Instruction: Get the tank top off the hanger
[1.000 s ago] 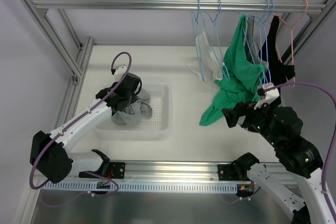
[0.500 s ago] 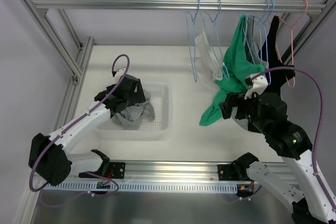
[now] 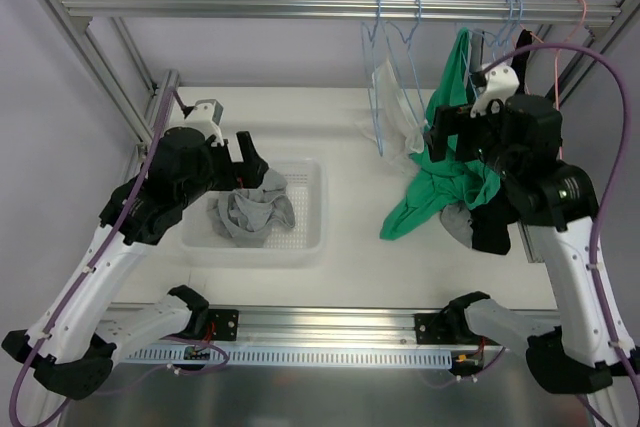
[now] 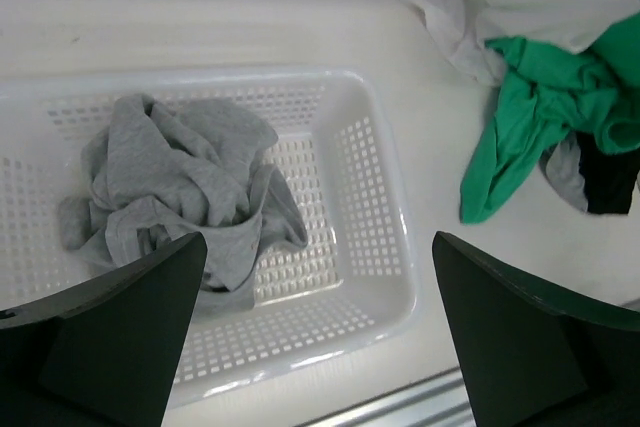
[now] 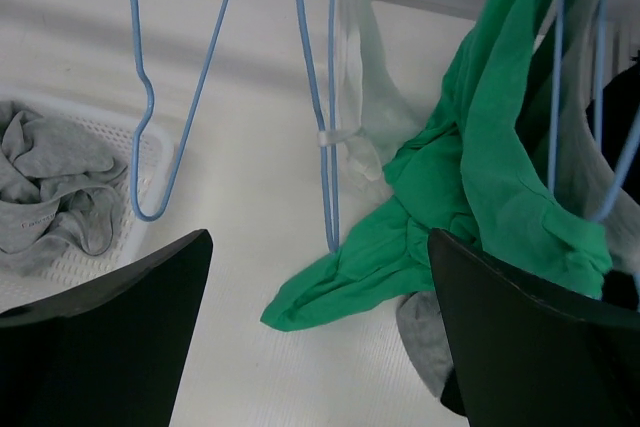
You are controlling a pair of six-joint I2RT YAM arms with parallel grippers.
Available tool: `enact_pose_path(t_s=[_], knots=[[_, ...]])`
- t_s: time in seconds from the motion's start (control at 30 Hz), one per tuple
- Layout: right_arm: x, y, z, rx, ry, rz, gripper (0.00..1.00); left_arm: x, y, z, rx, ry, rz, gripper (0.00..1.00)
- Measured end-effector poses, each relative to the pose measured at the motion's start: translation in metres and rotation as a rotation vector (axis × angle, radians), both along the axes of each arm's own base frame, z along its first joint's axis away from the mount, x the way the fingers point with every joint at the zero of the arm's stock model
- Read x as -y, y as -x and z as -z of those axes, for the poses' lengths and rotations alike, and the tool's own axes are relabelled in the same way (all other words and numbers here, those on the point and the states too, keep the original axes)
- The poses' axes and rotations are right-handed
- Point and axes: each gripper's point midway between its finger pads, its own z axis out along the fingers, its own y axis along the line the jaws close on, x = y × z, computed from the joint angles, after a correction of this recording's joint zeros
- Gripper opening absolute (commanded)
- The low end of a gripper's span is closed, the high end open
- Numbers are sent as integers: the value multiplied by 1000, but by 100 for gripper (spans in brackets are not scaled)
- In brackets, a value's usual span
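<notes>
A green tank top [image 3: 438,190] [image 5: 480,147] [image 4: 520,117] hangs from a blue hanger [image 3: 503,67] [image 5: 556,67] on the rail, and its lower end trails onto the table. My right gripper [image 3: 440,135] [image 5: 320,337] is raised just in front of it, open, with nothing between the fingers. My left gripper [image 3: 248,159] [image 4: 320,347] hovers open and empty above the white basket [image 3: 300,239] [image 4: 400,247]. A crumpled grey garment [image 3: 250,215] [image 4: 170,187] [image 5: 50,187] lies in the basket.
The rail [image 3: 250,7] also carries a bare blue hanger [image 3: 378,57] [image 5: 150,97], a white garment [image 3: 395,107] [image 5: 350,47] and a pink hanger [image 3: 580,17]. Grey cloth [image 3: 458,222] and black cloth [image 4: 610,182] lie by the green hem.
My left gripper opened, let the grey garment drop into the basket and pulled up. My right arm rose and moved back to the hanging green tank top.
</notes>
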Motion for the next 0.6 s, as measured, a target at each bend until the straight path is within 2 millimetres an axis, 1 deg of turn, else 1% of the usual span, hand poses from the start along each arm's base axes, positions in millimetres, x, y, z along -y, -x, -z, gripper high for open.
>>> enact_pose_path(t_s=[0.07, 0.1, 0.2, 0.27, 0.3, 0.37, 0.47, 0.53, 0.57, 0.6], knots=[[-6, -14, 0, -15, 17, -28, 90, 1, 7, 4, -29, -28, 39, 99], [-10, -23, 4, -33, 29, -43, 87, 1, 11, 9, -51, -45, 55, 99], [-21, -48, 15, -84, 61, -81, 84, -2, 24, 21, -103, -90, 102, 99], [-27, -66, 18, -99, 75, -95, 82, -7, 32, 25, -115, -120, 120, 99], [-29, -75, 20, -106, 83, -100, 78, -10, 35, 27, -114, -133, 126, 99], [-33, -90, 21, -107, 93, -104, 76, -16, 42, 32, -111, -158, 134, 99], [-35, -108, 22, -99, 97, -106, 65, -24, 52, 46, -117, -185, 144, 99], [-37, -116, 20, -92, 99, -107, 56, -29, 57, 54, -120, -198, 142, 99], [-38, -119, 19, -87, 98, -110, 53, -32, 59, 58, -119, -204, 136, 99], [-40, -123, 19, -85, 95, -113, 48, -34, 60, 61, -116, -208, 131, 99]])
